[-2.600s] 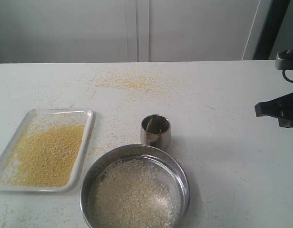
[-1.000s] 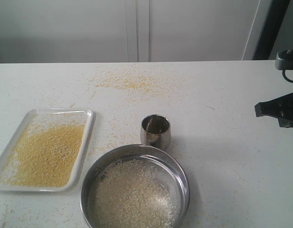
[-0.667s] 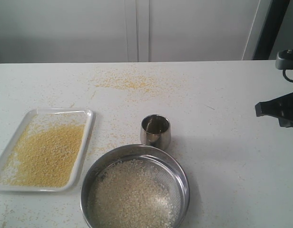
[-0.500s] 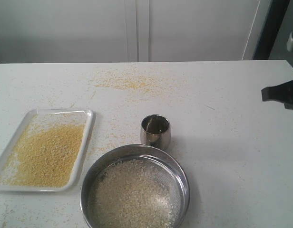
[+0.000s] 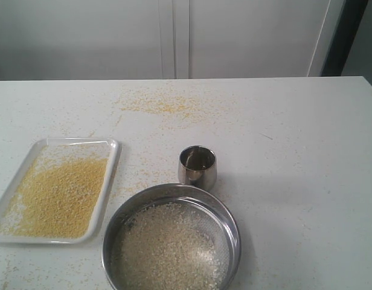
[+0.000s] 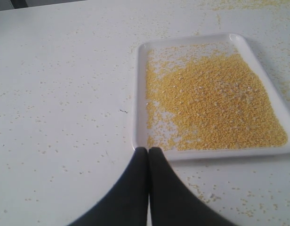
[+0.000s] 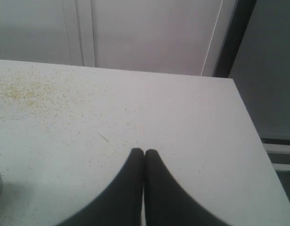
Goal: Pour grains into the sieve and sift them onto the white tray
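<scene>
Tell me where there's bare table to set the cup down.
Widest bare table lies right of the steel cup and sieve, out to the edge. Crowded near left: white tray, sieve and steel cup sit close.

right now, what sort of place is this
Probably a lab test bench: a white table against plain white wall panels, holding a sieve, a steel cup and a white tray.

a steel cup [image 5: 197, 166] stands on the speckled table [image 5: 295, 151].
</scene>
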Robot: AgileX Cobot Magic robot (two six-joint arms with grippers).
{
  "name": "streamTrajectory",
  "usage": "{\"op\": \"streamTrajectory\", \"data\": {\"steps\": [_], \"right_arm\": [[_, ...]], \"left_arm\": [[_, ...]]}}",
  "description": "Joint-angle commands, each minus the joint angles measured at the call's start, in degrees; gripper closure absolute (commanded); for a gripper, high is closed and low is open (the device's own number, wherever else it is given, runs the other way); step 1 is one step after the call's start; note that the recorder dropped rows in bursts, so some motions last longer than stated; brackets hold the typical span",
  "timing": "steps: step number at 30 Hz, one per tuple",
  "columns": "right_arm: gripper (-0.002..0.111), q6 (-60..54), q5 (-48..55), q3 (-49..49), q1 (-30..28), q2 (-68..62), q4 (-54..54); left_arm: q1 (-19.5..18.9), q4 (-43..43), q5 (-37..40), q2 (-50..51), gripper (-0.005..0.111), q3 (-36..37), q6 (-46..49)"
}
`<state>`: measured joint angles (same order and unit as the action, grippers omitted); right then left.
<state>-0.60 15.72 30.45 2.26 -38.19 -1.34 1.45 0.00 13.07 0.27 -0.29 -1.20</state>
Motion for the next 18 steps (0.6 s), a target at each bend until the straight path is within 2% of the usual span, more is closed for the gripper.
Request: {"op": "streamTrajectory", "data": {"steps": [1, 10, 18], "right_arm": [[0.108, -0.70, -0.22, -4.13, -0.50, 7.15, -0.42], [0.108, -0.70, 2.02, -10.59, -0.50, 18.02, -0.29], [0.108, -0.70, 4.34, -11.90, -0.50, 20.87, -0.28]], "left_arm": [[-0.17, -0.33, 0.12, -0.27, 0.106, 0.29, -0.17], [-0.17, -0.33, 0.24, -0.27, 0.106, 0.29, -0.17], [-0.17, -0.33, 0.24, -0.27, 0.106, 0.29, -0.17]]}}
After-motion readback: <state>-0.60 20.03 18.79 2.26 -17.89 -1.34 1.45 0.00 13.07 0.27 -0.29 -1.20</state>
